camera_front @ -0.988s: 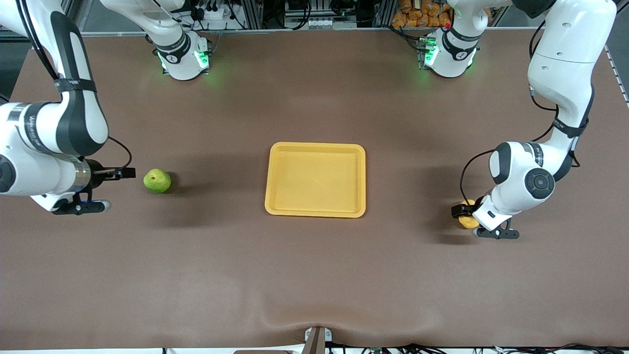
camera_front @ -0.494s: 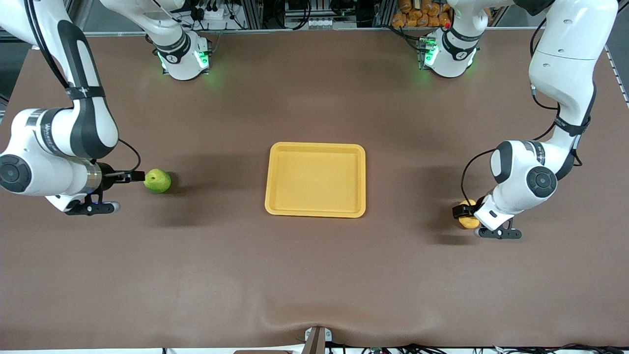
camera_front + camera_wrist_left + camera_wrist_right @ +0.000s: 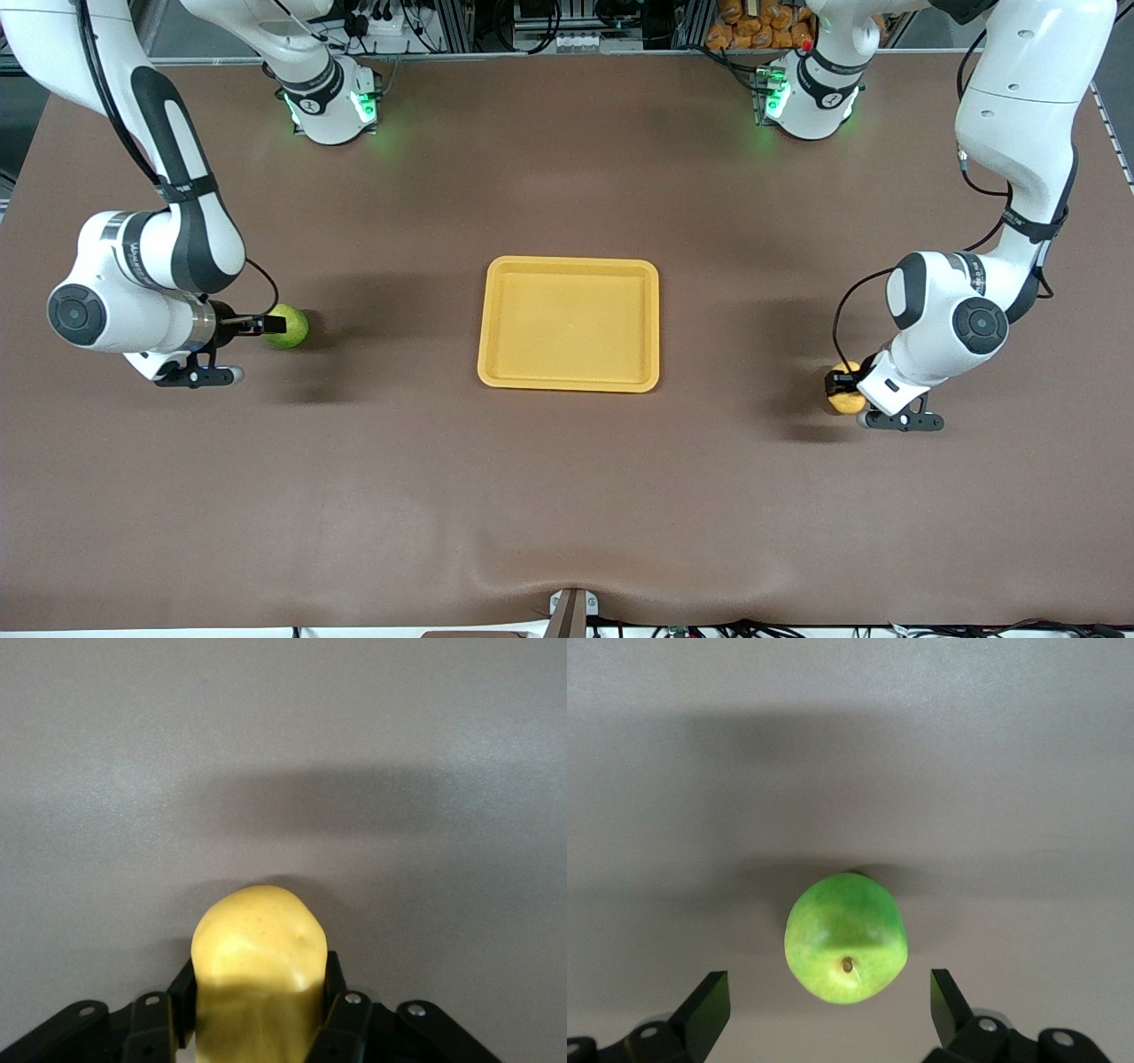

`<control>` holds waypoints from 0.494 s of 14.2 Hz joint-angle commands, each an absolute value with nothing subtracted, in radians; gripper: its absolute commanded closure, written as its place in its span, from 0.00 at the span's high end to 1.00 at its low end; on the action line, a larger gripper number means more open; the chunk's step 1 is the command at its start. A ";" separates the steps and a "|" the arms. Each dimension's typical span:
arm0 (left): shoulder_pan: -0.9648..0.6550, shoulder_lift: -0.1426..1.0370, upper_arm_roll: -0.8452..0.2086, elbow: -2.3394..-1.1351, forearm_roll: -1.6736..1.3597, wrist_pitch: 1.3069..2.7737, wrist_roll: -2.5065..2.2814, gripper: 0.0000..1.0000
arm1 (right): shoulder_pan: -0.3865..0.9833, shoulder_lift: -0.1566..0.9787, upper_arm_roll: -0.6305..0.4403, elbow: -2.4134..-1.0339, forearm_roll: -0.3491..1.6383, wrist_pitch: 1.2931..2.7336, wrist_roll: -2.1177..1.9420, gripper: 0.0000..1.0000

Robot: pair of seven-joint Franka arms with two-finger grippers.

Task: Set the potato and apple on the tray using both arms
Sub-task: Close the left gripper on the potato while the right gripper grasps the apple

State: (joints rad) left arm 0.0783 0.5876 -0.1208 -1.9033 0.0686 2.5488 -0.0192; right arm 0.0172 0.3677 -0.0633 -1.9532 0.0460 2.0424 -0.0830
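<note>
The green apple point(image 3: 292, 327) lies on the table toward the right arm's end. My right gripper point(image 3: 271, 325) is still well above it and open. In the right wrist view the apple point(image 3: 846, 943) appears partly between the spread fingertips of that gripper point(image 3: 828, 1010), touching neither. The pale yellow potato point(image 3: 847, 401) lies toward the left arm's end. My left gripper point(image 3: 837, 383) is shut on it. In the left wrist view both fingers point(image 3: 338, 997) press the sides of the potato point(image 3: 257, 966). The yellow-orange tray point(image 3: 569, 262) lies mid-table with nothing on it.
The brown table surface spreads wide between each fruit and the tray. The arms' green-lit bases point(image 3: 330, 102) stand along the table edge farthest from the front camera.
My right arm has moved toward the apple, bringing its open fingers lower, still above it. The left gripper has stayed at the potato, shifting only slightly.
</note>
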 commanded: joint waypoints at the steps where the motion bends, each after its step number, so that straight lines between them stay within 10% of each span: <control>1: 0.077 0.539 -0.117 -1.924 0.086 2.550 -0.028 0.00 | -0.003 0.382 -0.052 -1.971 0.061 2.072 -0.080 1.00; 7: 0.072 0.378 -0.130 -1.922 0.086 2.366 -0.063 0.00 | -0.014 0.426 -0.051 -1.973 0.063 2.100 -0.080 1.00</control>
